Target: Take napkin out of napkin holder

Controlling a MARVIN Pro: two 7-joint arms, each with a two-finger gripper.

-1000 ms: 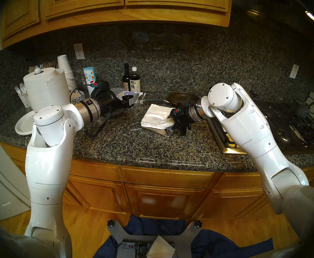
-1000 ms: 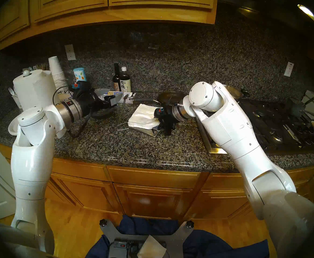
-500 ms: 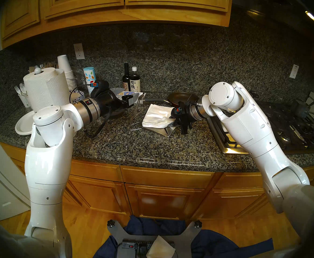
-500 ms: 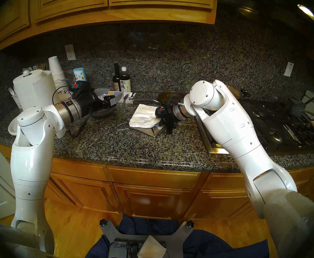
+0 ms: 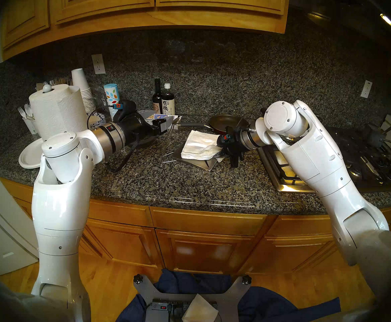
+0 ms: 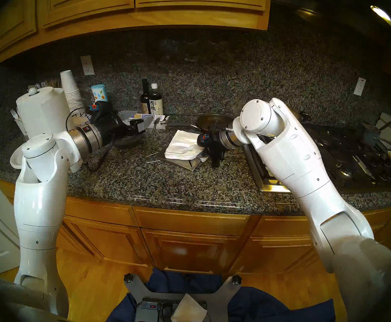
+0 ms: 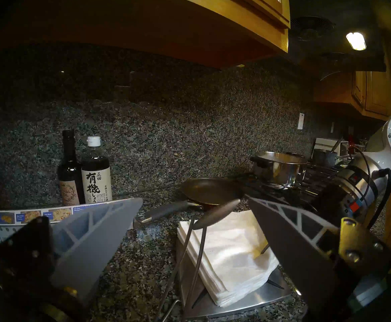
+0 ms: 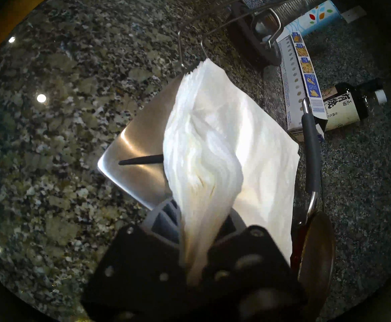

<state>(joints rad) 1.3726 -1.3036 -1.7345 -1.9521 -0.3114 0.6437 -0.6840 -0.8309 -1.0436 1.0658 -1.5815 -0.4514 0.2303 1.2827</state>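
The white napkin (image 5: 199,143) stack lies askew on the napkin holder (image 5: 201,163), a flat steel plate, and overhangs its right side. My right gripper (image 8: 199,219) is shut on the stack's right edge, with the sheets bunched between its fingers (image 8: 164,214). In the head view this right gripper (image 5: 217,152) sits low beside the plate. The holder's wire arm stands raised, and its leaf tip (image 7: 220,212) hangs between the spread fingers of my left gripper (image 5: 168,124), which is open. I cannot tell whether the tip touches a finger.
A dark frying pan (image 5: 227,122) lies just behind the napkins, its handle pointing left. Two bottles (image 5: 163,102) and a flat box (image 5: 161,117) stand further back. The stove (image 5: 329,156) is on the right, with a paper towel roll (image 5: 57,110) and a paper plate (image 5: 29,155) on the left.
My right gripper closed on the napkin stack's edge and drew back a little to the right, shifting the stack slightly on the plate. The left arm stayed put.
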